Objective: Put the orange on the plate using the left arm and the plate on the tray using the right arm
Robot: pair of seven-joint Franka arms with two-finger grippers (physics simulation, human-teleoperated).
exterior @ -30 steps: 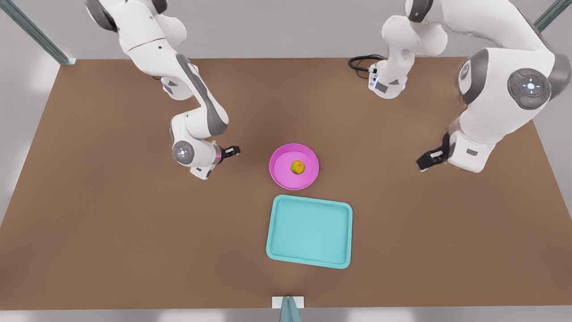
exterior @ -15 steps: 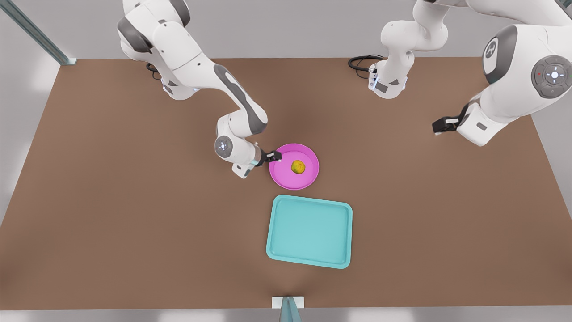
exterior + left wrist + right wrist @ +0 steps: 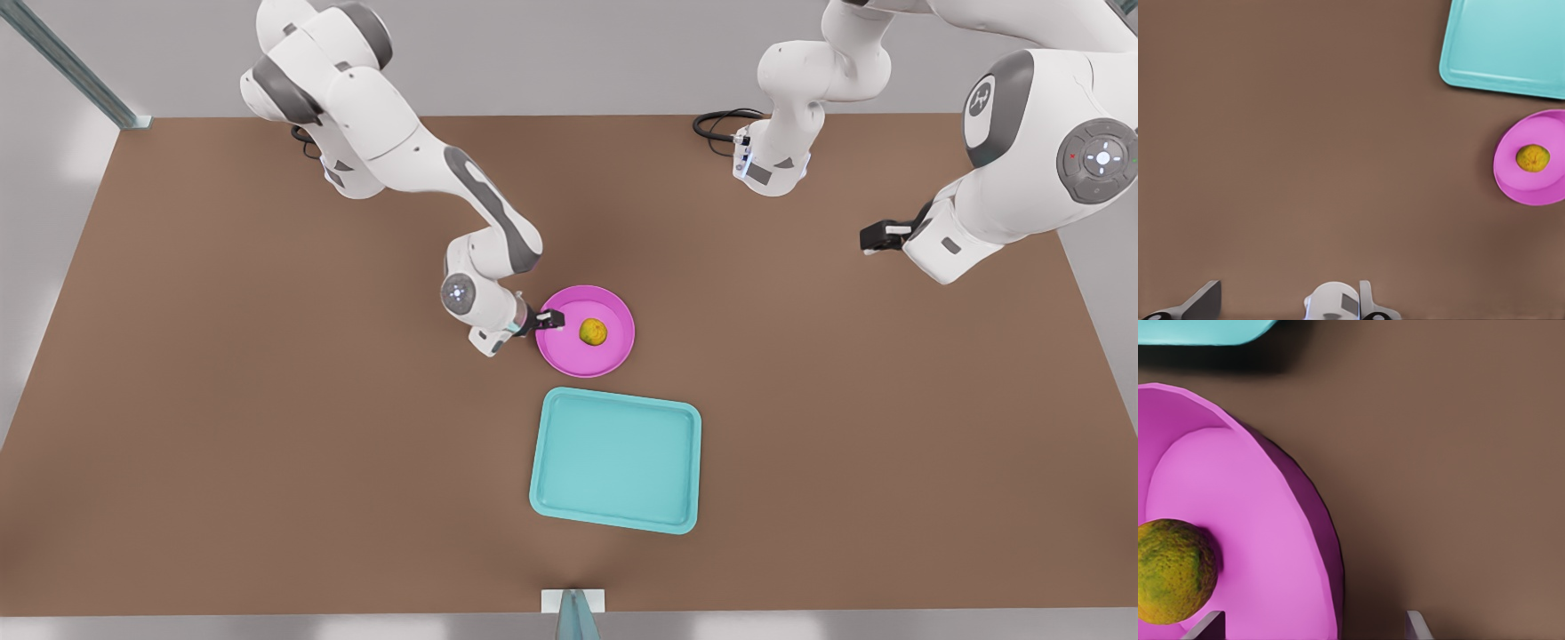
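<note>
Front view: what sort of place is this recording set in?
Likely a simulated tabletop test rig: a plain brown table, two white jointed robot arms mounted at its far edge, and grey metal frame struts at the corners.

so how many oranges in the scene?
1. The orange sits in the pink plate, near its middle, just beyond the teal tray. No others visible.

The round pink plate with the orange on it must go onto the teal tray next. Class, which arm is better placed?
The right arm. Its tool straddles the rim of the round pink plate; the small orange sits inside. The left tool waits far off.
</note>
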